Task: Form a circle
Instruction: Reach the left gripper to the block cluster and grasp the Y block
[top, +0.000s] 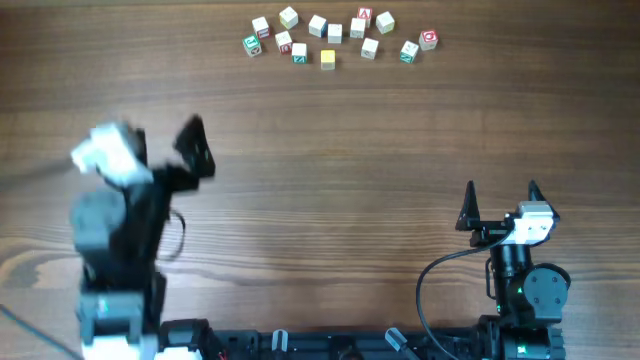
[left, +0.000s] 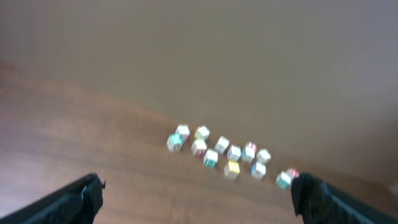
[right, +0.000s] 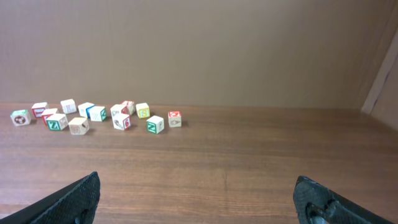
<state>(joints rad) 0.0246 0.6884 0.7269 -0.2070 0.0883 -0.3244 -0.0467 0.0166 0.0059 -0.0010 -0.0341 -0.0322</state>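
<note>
Cubes (top: 335, 33) lie loose at the far side, forming no ring yet. Your left gripper (left: 196, 186) and right gripper (top: 501, 190) hang near you, both spread and empty, probably ready to reach.

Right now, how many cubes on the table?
14 cubes, all in one loose band at the table's far side: green-marked cube leftmost, red-marked cube rightmost, yellow cube front middle. None appears hidden.

My black two-finger left gripper (left: 196, 182) is up, blurred, jaws spread wide. My black two-finger right gripper (top: 501, 190) points forward, jaws wide apart, empty.
</note>
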